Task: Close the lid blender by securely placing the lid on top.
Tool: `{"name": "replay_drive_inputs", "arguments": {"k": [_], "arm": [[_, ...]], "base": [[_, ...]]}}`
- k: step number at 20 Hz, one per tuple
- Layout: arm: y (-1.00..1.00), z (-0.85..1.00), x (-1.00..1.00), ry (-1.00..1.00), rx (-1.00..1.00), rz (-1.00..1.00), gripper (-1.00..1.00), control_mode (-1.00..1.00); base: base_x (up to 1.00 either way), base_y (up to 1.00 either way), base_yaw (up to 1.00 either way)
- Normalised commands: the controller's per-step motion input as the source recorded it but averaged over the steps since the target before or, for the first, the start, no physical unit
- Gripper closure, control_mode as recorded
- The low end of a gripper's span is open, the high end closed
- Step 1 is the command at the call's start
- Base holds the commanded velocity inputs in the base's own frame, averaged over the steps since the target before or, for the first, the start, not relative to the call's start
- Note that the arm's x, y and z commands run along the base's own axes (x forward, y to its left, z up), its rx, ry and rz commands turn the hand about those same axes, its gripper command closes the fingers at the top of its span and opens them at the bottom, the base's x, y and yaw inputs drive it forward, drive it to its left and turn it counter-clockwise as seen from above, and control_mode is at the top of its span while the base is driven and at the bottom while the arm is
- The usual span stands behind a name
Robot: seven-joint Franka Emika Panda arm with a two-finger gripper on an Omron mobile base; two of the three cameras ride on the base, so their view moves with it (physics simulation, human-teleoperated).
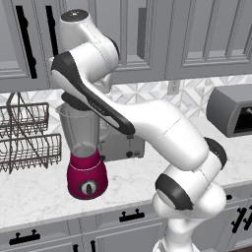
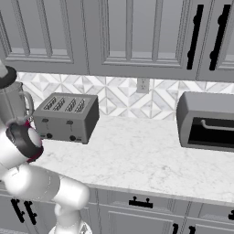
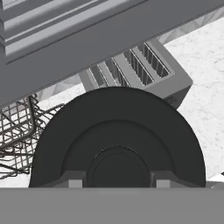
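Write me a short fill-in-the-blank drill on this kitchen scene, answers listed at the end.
1. The blender has a base coloured ____.
2. The black lid is just above the blender's ____.
3. Left of the blender in the left base view stands a wire ____.
4. The toaster has ____ slots on top.

Missing words: magenta; jar; rack; four

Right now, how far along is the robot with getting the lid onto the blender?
Nearly there. Done: the lid has been carried over to the blender; in the left base view the black disc is just above the jar's rim under the hand. In hand: the hand view has the gripper close against the lid, though I cannot tell how the jaws stand. Left: line it up with the jar, lower it on, release and pull the arm away.
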Motion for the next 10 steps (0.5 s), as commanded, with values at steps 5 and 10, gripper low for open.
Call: {"name": "replay_drive_inputs", "arguments": {"k": [5, 10], "arm": [[0.04, -0.09, 0.0, 0.0, 0.0, 0.0, 1.0, -1.0], [0.0, -0.07, 0.02, 0.0, 0.0, 0.0, 1.0, -1.0]], "base": [[0.0, 0.0, 0.0], [0.0, 0.0, 0.0]]}}
